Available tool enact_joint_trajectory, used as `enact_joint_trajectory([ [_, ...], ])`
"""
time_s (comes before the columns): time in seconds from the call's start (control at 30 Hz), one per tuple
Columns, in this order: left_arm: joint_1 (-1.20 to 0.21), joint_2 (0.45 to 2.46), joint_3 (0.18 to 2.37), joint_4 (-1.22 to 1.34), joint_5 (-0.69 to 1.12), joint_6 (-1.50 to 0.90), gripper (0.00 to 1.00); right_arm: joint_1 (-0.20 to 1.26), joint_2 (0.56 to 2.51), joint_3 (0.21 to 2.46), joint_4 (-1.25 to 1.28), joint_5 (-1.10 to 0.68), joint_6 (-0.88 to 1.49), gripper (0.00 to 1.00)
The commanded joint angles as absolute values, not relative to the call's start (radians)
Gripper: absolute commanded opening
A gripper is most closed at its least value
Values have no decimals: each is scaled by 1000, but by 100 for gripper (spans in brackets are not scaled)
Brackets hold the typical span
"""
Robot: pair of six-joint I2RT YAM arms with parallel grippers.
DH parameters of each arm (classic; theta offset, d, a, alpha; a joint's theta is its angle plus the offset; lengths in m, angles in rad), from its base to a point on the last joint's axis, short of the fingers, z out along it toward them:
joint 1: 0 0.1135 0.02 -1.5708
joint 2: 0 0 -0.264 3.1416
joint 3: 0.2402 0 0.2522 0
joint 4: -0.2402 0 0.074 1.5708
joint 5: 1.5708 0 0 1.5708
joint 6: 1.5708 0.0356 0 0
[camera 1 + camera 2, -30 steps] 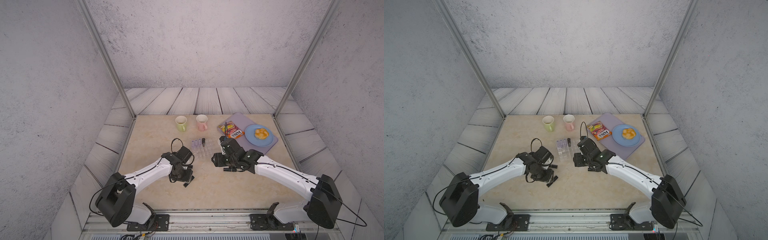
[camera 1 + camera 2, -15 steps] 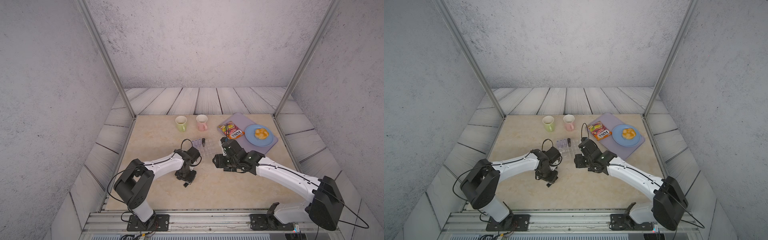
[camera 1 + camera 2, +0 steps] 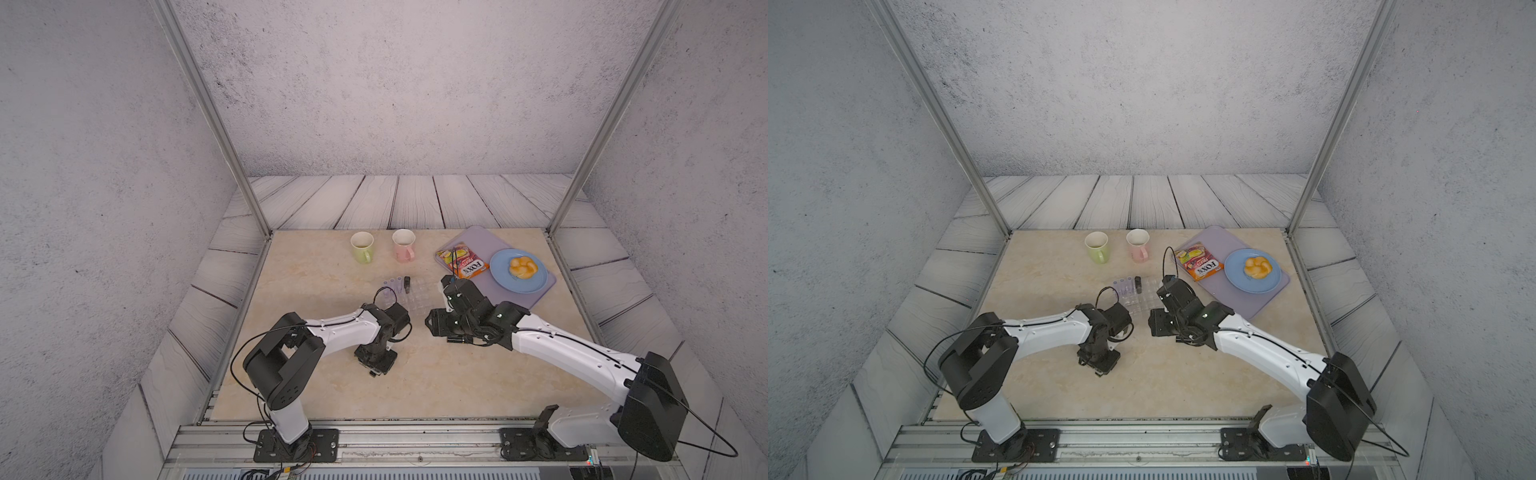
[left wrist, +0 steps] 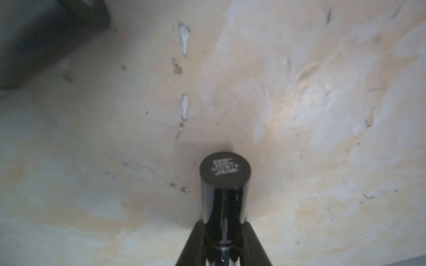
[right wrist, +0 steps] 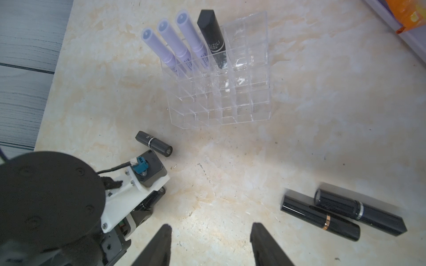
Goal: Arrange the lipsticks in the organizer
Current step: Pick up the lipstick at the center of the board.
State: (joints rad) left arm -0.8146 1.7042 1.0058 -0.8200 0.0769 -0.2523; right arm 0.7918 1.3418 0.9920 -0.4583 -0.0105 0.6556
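Tubes of lilac lipstick (image 5: 175,39), three in all, stand side by side in one outer row of the organizer (image 5: 230,96), with a black lipstick (image 5: 213,39) in the next cell. The left pincer (image 4: 224,230) pinches another black tube (image 4: 224,184) by its sides, well apart from the organizer. The right pincer (image 5: 211,232) hangs spread and empty near the organizer. A short black stick (image 5: 154,144) lies on the surface (image 5: 230,175) near the organizer. Two long black sticks (image 5: 320,217) lie touching each other farther from it.
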Motion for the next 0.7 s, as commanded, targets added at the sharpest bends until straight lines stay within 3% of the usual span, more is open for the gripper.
enact_joint_trajectory([
  [0.0, -815, 1588, 1042, -845, 93, -172, 9, 758, 1270, 947, -481, -95, 691, 59],
  [0.17, -815, 1316, 987, -662, 227, -29, 10, 629, 1156, 844, -380, -413, 810, 64],
  [0.33, -816, 1177, 935, -524, 330, 22, 14, 602, 1202, 894, -393, -649, 862, 76],
  [0.43, -818, 1202, 976, -551, 352, 32, 13, 603, 1242, 930, -336, -757, 921, 76],
  [0.67, -818, 1253, 1017, -601, 373, 42, 11, 621, 1264, 964, -315, -762, 943, 64],
])
